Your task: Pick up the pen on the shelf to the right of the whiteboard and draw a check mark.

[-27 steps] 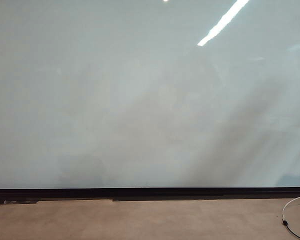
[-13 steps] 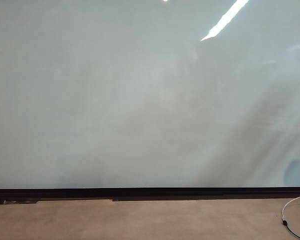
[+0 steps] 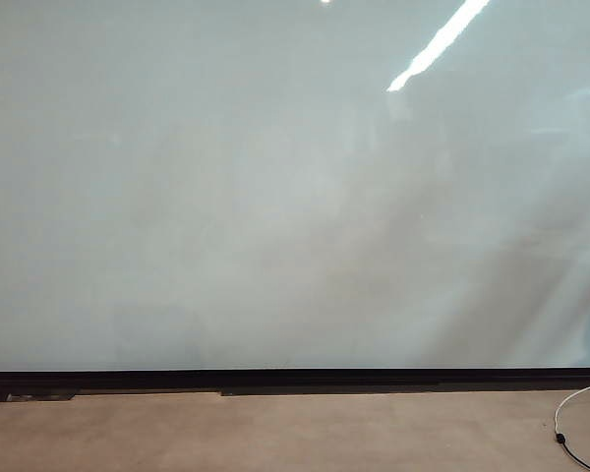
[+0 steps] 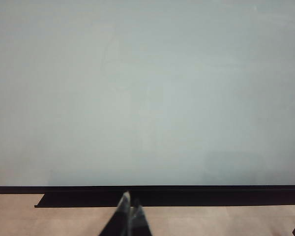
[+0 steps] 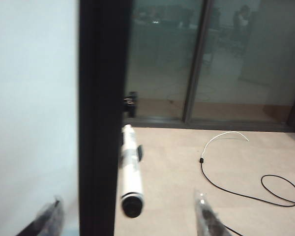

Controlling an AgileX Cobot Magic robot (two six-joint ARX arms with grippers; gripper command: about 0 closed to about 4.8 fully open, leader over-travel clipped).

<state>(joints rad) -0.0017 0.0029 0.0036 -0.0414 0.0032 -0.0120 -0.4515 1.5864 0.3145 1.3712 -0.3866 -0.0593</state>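
From the exterior view, the whiteboard (image 3: pixel 275 197) fills nearly everything, glossy and blank, with no check mark on it that I can see. Its black lower frame runs above the bare floor, and a cable (image 3: pixel 570 423) curls near the board's lower right corner. Neither arm shows here.

In the left wrist view, the left gripper (image 4: pixel 129 216) sits low in front of the board's bottom edge, its two fingertips pressed together with nothing between them, pointing at the blank panel.

The right wrist view carries the action. The right gripper (image 5: pixel 128 216) is at the board's right edge, fingers spread wide, one tip in front of the white panel and the other over the floor. The pen (image 5: pixel 130 169) lies between them, just beside the black frame, apart from both fingers: a white barrel with a small dark clip, its dark round end facing the camera. Its holder is hard to make out.

I judge this to be the reach for the pen, not yet a grasp. The next move calls for easing forward until the barrel sits squarely between the fingers, then closing without striking the frame.
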